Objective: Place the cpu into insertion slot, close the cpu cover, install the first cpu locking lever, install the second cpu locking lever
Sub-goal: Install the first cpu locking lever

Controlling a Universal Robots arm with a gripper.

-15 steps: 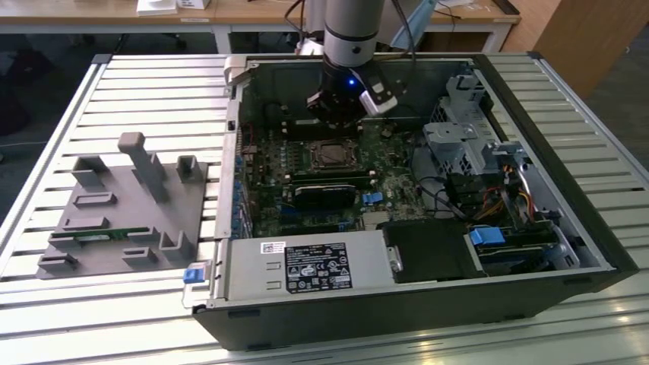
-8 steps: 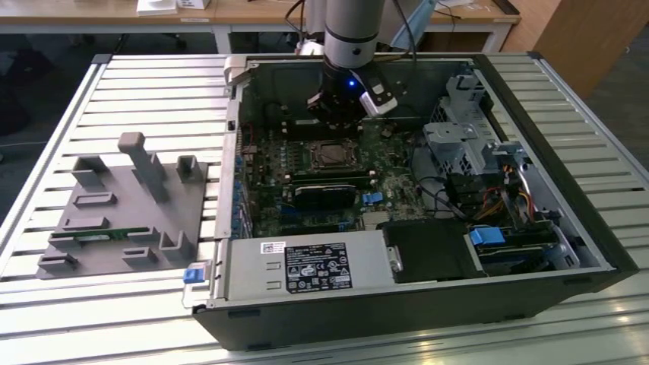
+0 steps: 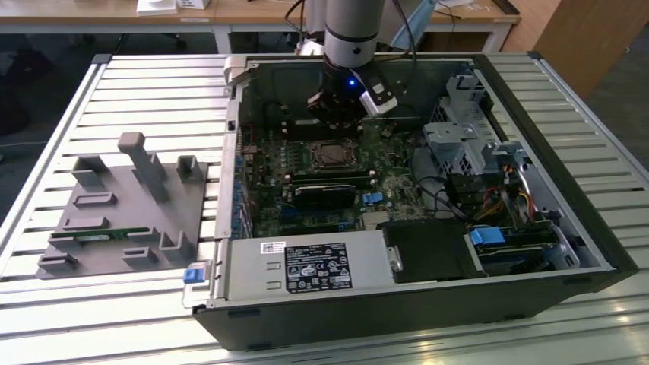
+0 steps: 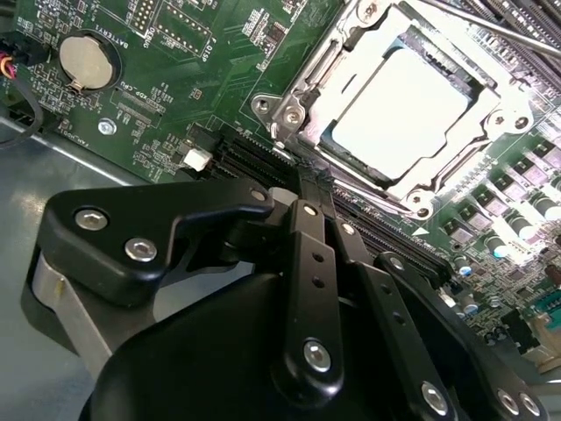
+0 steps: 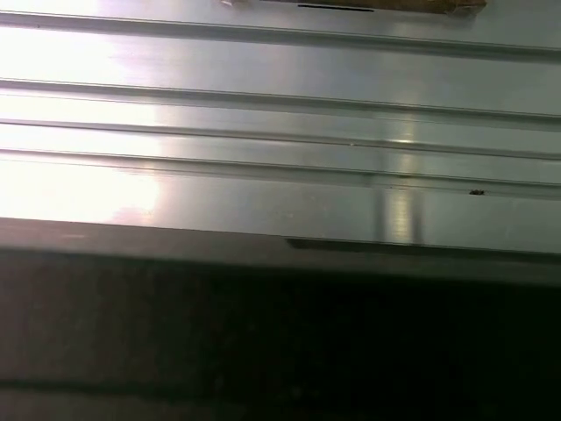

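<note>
Exterior view, left to right: grey fixture block [image 3: 127, 209] sits on the slatted table [image 3: 152, 84] at 9 o'clock from the open PC case [image 3: 406, 319]. Arm hangs over the case, claw [image 3: 343, 114] just above the board at 12 o'clock from the insertion slot [image 3: 333, 154]. Black heatsink block [image 3: 327, 194] lies at 6 o'clock from the slot, power supply [image 3: 304, 268] further down at 6. Drive cage [image 3: 461, 141] and cable bundle [image 3: 497, 205] are at 3 o'clock.

Second wrist view: coin battery [image 4: 86, 61] at 9 o'clock on the green motherboard [image 4: 175, 96]. Claw linkage [image 4: 302, 263] fills the lower half; fingers look drawn together, tips out of sight, so I cannot tell claw state, nothing visibly gripped. cpu [image 4: 403, 110] sits in the slot, pale top showing through the cpu cover [image 4: 307, 96], which lies flat down around it. Thin metal rod [image 4: 491, 19] crosses at 1 o'clock of the socket.

First wrist view: ribbed table slats [image 5: 280, 132] above a dark case edge [image 5: 280, 254].
</note>
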